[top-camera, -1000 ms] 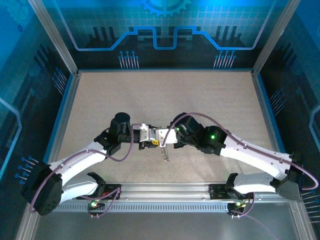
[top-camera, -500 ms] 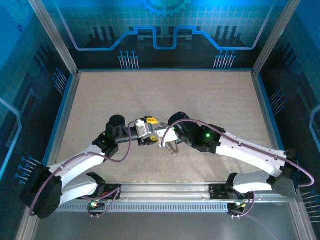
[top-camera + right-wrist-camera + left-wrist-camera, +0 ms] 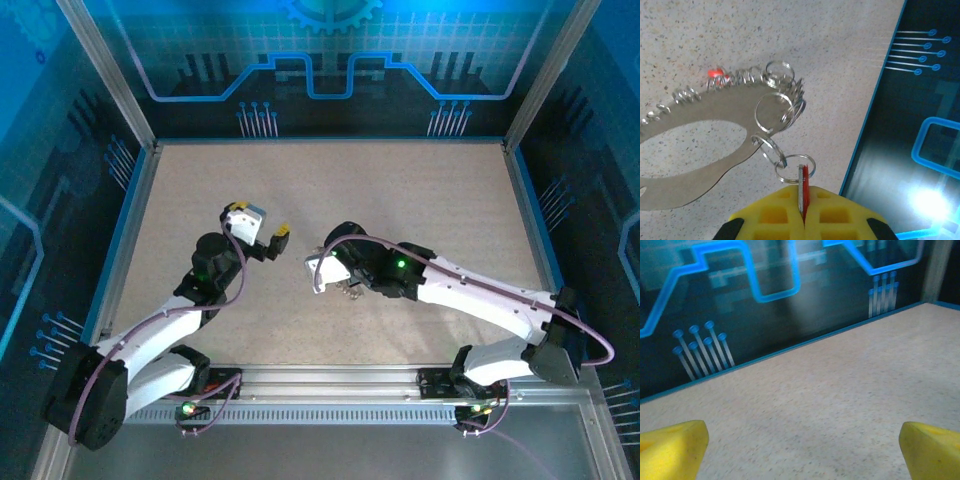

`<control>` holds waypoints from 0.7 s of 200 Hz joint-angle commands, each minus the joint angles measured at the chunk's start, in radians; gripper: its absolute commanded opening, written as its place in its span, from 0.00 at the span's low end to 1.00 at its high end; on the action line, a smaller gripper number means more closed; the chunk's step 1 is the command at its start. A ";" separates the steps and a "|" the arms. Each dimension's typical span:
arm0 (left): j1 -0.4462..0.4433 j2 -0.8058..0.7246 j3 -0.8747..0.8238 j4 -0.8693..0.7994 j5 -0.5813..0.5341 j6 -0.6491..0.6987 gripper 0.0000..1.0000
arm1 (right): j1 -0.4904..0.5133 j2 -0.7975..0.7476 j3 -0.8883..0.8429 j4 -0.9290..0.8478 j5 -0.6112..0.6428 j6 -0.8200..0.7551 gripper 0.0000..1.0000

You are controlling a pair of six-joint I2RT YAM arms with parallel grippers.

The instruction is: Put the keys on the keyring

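Right hand (image 3: 803,212) is clamped shut on a key (image 3: 803,186), which sits edge-on, red and silver, between the yellow pads (image 3: 772,216). Just past the fingertips, small rings (image 3: 795,169) link that key to the keyring (image 3: 774,111), a bumpy silvery loop over the surface (image 3: 850,55); whether it rests there or hangs I cannot tell. A red speck (image 3: 715,74) at the loop's far side is probably the other key. Everything looks light, stiff and slippery, so the flat head seems the best place to grip. Left hand (image 3: 800,450) is spread wide and holds nothing, off to the left of the right one.
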 commanded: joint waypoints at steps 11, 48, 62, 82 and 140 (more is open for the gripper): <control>0.005 -0.007 0.016 -0.037 -0.114 -0.061 0.99 | -0.062 0.041 0.045 -0.086 -0.028 -0.008 0.00; 0.005 -0.002 0.018 -0.044 -0.111 -0.049 0.99 | -0.154 0.083 0.062 -0.125 -0.092 0.015 0.00; 0.005 0.000 0.019 -0.046 -0.111 -0.045 0.99 | -0.186 0.096 0.057 -0.117 -0.112 0.010 0.00; 0.005 0.004 0.018 -0.046 -0.110 -0.044 0.99 | -0.232 0.115 0.053 -0.101 -0.132 0.008 0.00; 0.006 0.013 0.014 -0.050 -0.101 -0.055 0.99 | -0.372 0.167 0.036 -0.079 -0.175 -0.001 0.00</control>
